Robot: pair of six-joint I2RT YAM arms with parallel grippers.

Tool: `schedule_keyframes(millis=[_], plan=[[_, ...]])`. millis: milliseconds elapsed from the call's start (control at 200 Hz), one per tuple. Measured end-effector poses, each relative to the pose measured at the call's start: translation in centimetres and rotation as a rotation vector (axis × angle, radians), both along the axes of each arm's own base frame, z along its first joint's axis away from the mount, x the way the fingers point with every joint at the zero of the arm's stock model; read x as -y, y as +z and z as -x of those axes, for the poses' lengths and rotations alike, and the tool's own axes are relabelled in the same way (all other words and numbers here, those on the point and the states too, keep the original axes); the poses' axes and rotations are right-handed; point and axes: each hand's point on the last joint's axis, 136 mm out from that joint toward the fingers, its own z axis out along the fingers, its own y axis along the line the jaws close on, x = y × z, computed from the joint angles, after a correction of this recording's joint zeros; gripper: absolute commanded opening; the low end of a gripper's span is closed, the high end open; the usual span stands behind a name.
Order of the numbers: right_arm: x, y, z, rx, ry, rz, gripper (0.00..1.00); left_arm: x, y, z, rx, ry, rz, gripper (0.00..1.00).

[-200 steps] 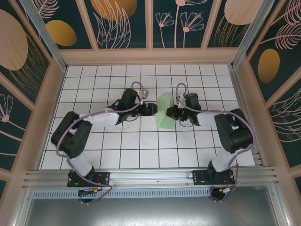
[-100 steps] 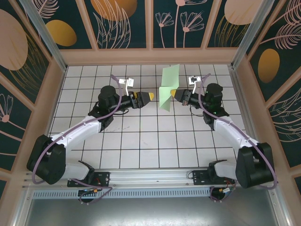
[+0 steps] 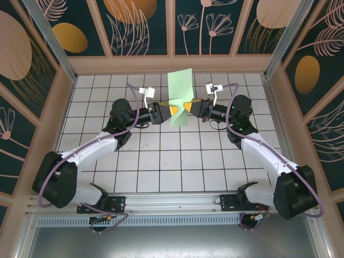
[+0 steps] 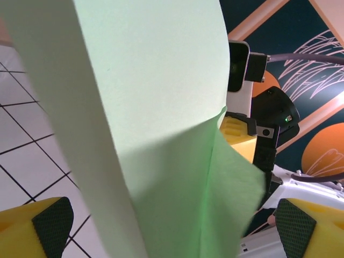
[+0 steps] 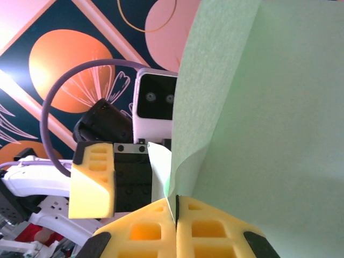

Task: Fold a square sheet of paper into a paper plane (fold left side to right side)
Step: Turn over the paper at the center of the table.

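Observation:
The square sheet of paper [image 3: 178, 86], light green and folded with a crease, is held upright in the air above the far middle of the tiled floor. My right gripper [image 3: 187, 105] is shut on its lower right edge; in the right wrist view the yellow fingers [image 5: 145, 231] of the right gripper [image 5: 176, 207] pinch the paper [image 5: 258, 107]. My left gripper [image 3: 173, 110] is open from the left, and the paper [image 4: 161, 107] hangs between its two spread pads [image 4: 51, 226]. No orange shows on the paper.
White gridded floor [image 3: 161, 161] lies below both raised arms. Decorated walls [image 3: 32, 107] close the left, right and far sides. An aluminium rail [image 3: 172, 201] with both arm bases runs along the near edge.
Both arms rose from the floor with the paper in the right gripper. The left gripper opened, and its open jaws now straddle the paper.

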Motion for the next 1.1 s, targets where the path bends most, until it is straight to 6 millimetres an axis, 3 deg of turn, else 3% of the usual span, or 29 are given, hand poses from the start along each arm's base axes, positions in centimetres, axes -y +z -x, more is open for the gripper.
schedule_keyframes(millis=[115, 535, 671, 871, 986, 1101], plan=[[-0.4, 0.1, 0.2, -0.005, 0.015, -0.010, 0.03, 0.1, 0.5, 0.2, 0.008, -0.009, 0.018, 0.82], [-0.5, -0.3, -0.5, -0.031, -0.007, -0.009, 0.07, -0.2, 1.0, 0.4, 0.037, 0.000, 0.027, 0.19], [-0.5, -0.7, -0.6, -0.048, -0.014, 0.000, 0.16, -0.2, 0.6, 0.0, 0.035, 0.019, 0.010, 0.11], [0.2, -2.9, -1.8, -0.102, -0.090, 0.072, 0.44, -0.5, -1.4, -0.7, 0.022, 0.093, -0.097, 0.02], [2.3, -4.7, -3.3, -0.134, -0.253, 0.167, 0.57, -0.7, -3.1, -1.4, 0.031, 0.197, -0.244, 0.00], [5.4, -6.0, -5.1, -0.151, -0.472, 0.296, 0.64, -0.9, -4.9, -1.5, 0.028, 0.287, -0.407, 0.00]])
